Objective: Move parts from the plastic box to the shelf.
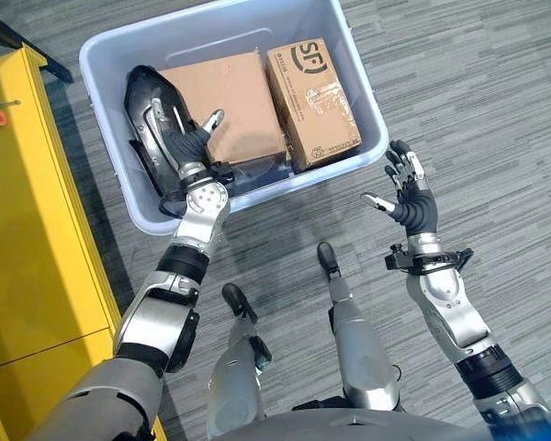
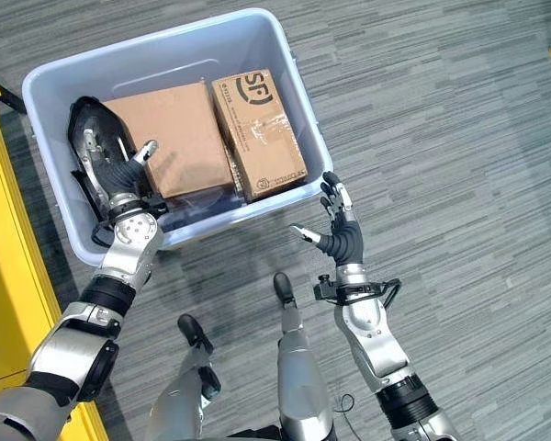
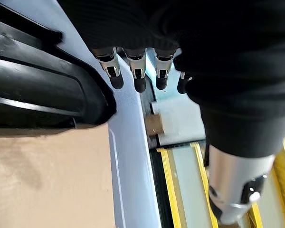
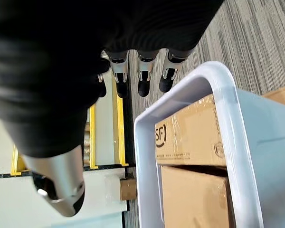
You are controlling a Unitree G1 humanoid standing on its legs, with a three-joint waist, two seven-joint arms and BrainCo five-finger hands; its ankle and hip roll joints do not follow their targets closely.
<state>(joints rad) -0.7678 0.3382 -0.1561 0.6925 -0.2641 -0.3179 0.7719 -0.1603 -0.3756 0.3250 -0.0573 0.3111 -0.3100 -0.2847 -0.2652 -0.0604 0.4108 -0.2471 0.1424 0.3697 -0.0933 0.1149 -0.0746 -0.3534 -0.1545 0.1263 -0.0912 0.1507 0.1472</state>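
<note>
**Left hand over the black part in the box, right hand spread outside it**

Left eye view: the plastic box [image 1: 367, 101], pale blue with rounded corners, sits on striped grey carpet [image 1: 477, 83]. Inside lie two taped cardboard boxes [image 1: 222, 106] side by side. A glossy black moulded part [image 1: 145, 96] lies along the box's left wall, long axis running front to back, its near end hidden under the left hand [image 1: 185, 140]. Those fingers lie straight over the part, uncurled. A yellow shelf [image 1: 28, 230] stands left, cut off by the edge.

Right eye view: the right hand [image 2: 338, 230] hangs just outside the box's near right corner, fingers spread, grasping nothing.

Left wrist view: straight dark-tipped fingers [image 3: 138, 80] beside the part's curved black edge [image 3: 47, 95].

Right wrist view: relaxed fingers [image 4: 143, 76] above the box rim [image 4: 199, 83].
</note>
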